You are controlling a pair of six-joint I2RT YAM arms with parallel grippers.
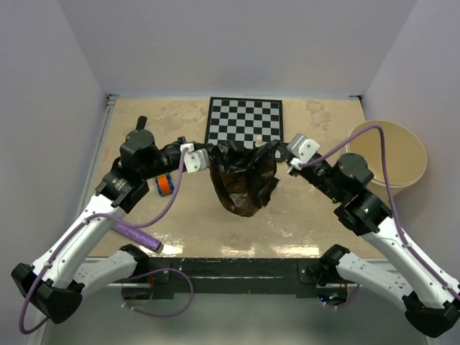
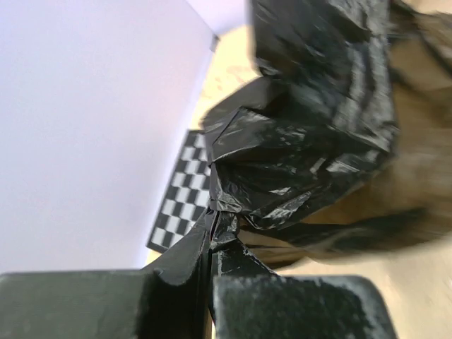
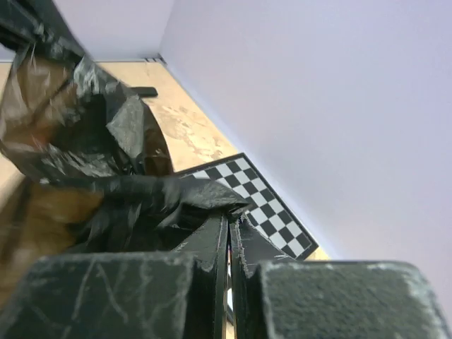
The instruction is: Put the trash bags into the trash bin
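While trash bag [image 1: 243,180] hangs — chessboard [image 1: 244,118] behind.

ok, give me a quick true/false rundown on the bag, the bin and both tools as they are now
1. The left tool and right tool are both shut on the bag. True.
2. The bag is inside the bin. False: it is held between the two tools, left of the bin.
3. The bin stands at the table's right edge. True.
4. The purple roll lies on the chessboard. False: it lies near the front, by the left arm.
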